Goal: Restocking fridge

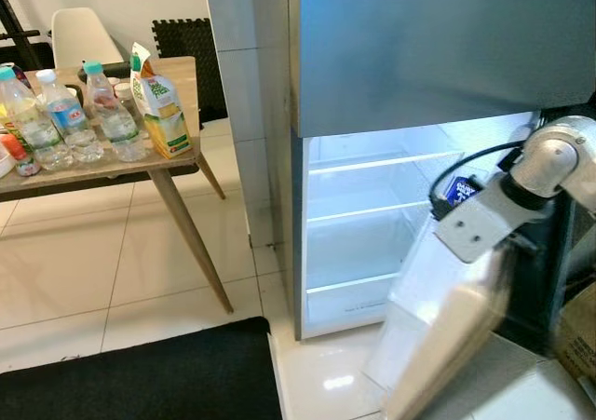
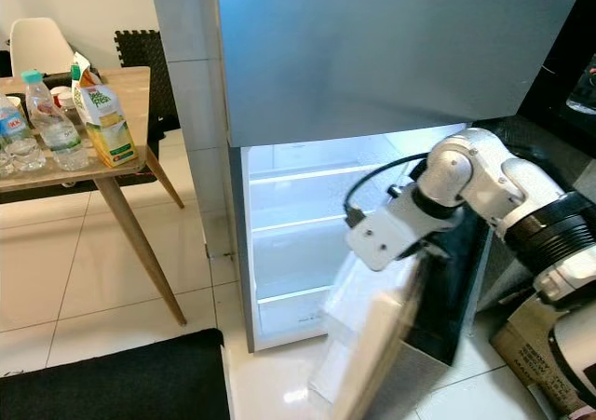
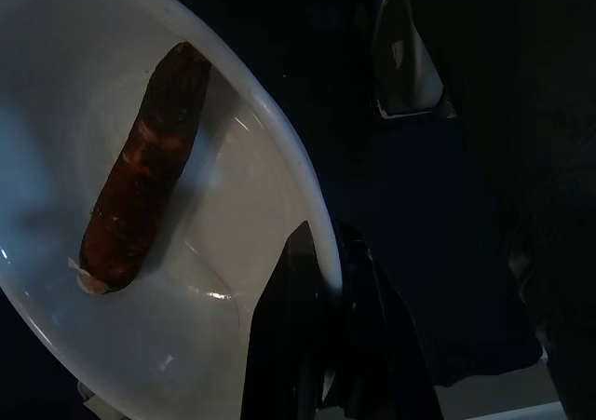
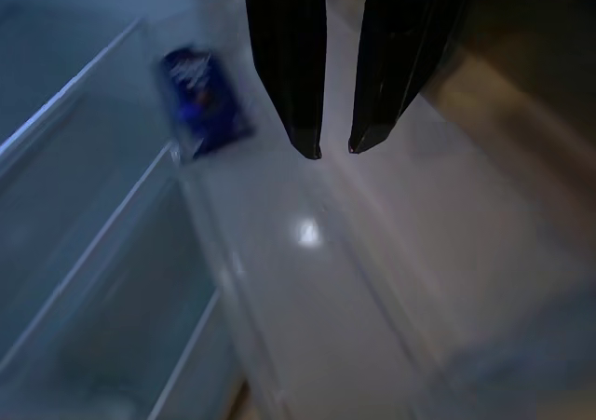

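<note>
The fridge (image 1: 372, 224) has its lower compartment lit, with bare white shelves. Its door (image 2: 372, 345) is swung out towards me and looks blurred. My right arm (image 2: 447, 182) reaches across the door's upper edge. My right gripper (image 4: 335, 148) hangs over the door's pale inner side, open by a narrow gap with nothing between the fingers. My left gripper (image 3: 321, 280) is shut on the rim of a white bowl (image 3: 242, 159). A reddish-brown sausage-like item (image 3: 140, 173) lies in the bowl.
A wooden table (image 1: 182, 75) at the left carries several water bottles (image 1: 65, 117) and a juice carton (image 1: 163, 103), with a white chair (image 1: 82, 36) behind. A black mat (image 1: 140, 373) lies on the tiled floor. A cardboard box (image 2: 549, 355) stands at the right.
</note>
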`<state>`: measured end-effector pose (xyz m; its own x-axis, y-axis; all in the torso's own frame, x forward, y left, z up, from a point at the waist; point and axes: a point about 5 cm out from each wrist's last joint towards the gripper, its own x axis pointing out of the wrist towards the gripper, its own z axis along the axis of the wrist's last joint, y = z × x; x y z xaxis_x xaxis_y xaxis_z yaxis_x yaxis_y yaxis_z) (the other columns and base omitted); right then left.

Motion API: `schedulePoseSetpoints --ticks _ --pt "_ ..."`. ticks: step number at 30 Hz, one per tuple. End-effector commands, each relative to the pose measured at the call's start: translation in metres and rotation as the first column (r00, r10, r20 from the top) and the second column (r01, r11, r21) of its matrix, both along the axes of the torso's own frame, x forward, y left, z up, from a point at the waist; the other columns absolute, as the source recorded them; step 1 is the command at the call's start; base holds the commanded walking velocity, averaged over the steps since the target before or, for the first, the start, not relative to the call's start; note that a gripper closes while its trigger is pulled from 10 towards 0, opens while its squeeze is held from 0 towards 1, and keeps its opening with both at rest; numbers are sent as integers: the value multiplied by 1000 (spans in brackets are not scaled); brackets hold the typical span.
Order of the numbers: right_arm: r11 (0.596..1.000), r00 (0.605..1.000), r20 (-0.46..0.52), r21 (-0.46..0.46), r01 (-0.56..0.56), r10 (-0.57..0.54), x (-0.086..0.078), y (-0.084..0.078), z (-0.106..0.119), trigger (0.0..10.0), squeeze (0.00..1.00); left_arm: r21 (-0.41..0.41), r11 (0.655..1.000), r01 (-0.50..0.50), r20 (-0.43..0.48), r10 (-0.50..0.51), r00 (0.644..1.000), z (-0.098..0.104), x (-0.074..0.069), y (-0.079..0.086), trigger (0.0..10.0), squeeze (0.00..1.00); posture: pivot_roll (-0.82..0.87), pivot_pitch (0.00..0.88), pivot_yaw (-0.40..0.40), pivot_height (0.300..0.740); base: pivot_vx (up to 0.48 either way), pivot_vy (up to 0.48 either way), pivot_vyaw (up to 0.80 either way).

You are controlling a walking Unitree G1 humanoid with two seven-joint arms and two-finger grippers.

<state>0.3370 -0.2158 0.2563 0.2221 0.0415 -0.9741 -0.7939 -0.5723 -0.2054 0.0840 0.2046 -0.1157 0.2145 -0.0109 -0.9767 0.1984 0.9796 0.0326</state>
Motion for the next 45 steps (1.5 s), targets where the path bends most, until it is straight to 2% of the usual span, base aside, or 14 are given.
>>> schedulePoseSetpoints --ticks 1,3,4,6,12,21,26,30,32,38,45 --pt "1000 1000 11 -28 14 -13 1 -5 -2 10000 0 -97 995 -2 21 4 1000 -2 4 -29 10000 0 -95 0 -70 740 0 0 0" --pt "988 988 105 -91 123 -113 7 -28 4 10000 0 -99 995 -1 18 3 1000 -3 3 -29 10000 0 -97 0 -70 740 0 0 0" --pt "988 988 105 -91 123 -113 7 -28 4 10000 0 -99 995 -1 18 3 1000 -3 3 -29 10000 0 -97 0 -70 740 0 0 0" --pt "965 958 206 -128 228 -199 12 -50 9 10000 0 -98 995 2 16 -1 1000 -3 3 -29 10000 0 -100 0 -67 740 0 0 0" --pt "936 917 294 -143 320 -269 16 -66 9 10000 0 -93 996 7 19 -5 1000 -2 4 -27 10000 0 -95 0 -63 740 0 0 0" --pt "898 871 356 -156 412 -338 17 -86 8 10000 0 -88 996 9 20 -7 1000 -2 4 -25 10000 0 -91 0 -59 740 0 0 0" --pt "853 820 405 -156 498 -404 15 -108 9 10000 0 -87 996 8 18 -6 1000 -2 4 -24 10000 0 -94 0 -57 740 0 0 0" --pt "838 796 433 -147 526 -423 14 -114 10 10000 0 -89 996 8 17 -6 1000 -2 3 -25 10000 0 -94 0 -57 740 0 0 0" --pt "815 751 487 -125 566 -446 15 -123 11 10000 0 -93 996 7 18 -6 1000 -2 3 -25 10000 0 -94 0 -57 740 0 0 0" --pt "803 725 514 -110 586 -458 15 -127 7 10000 0 -94 996 7 20 -5 1000 -2 4 -26 10000 0 -94 0 -55 740 0 0 0" --pt "809 705 531 -60 585 -470 19 -125 0 10000 0 -89 996 5 21 -4 1000 -2 4 -24 10000 0 -88 0 -54 740 0 0 0"
